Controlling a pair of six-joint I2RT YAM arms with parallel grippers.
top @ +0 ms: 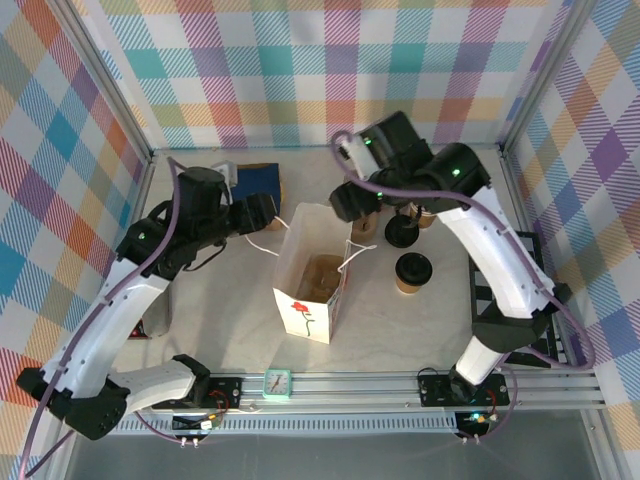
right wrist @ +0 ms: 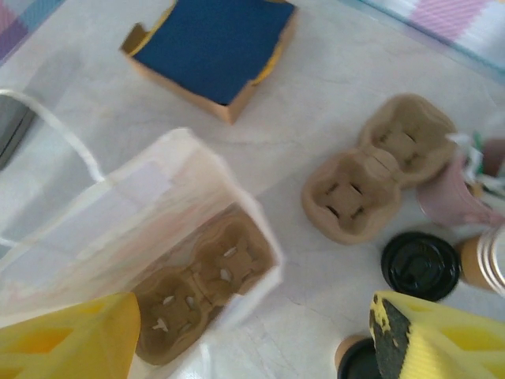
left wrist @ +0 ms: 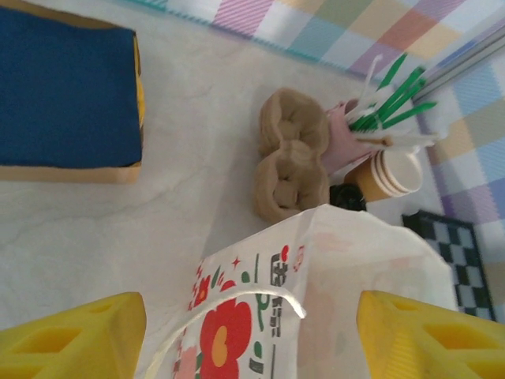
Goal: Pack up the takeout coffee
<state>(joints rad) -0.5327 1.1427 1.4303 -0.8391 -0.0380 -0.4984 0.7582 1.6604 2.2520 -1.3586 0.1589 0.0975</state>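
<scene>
jaws: left spread wide at bag (top: 305,318) far-left rim, right spread over its far-right corner, both grasping nothing | coffee cup (top: 412,272) on desk right of bag, near side of loose lid (top: 402,235) | risk: unheld bag tips or mouth folds; cup misses tray (right wrist: 205,292) pocket, spills

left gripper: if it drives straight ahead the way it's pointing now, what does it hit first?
Most likely the paper bag. The left gripper is open and points right at the bag's flowered side, with nothing nearer in between. The gap to it is hard to judge.
</scene>
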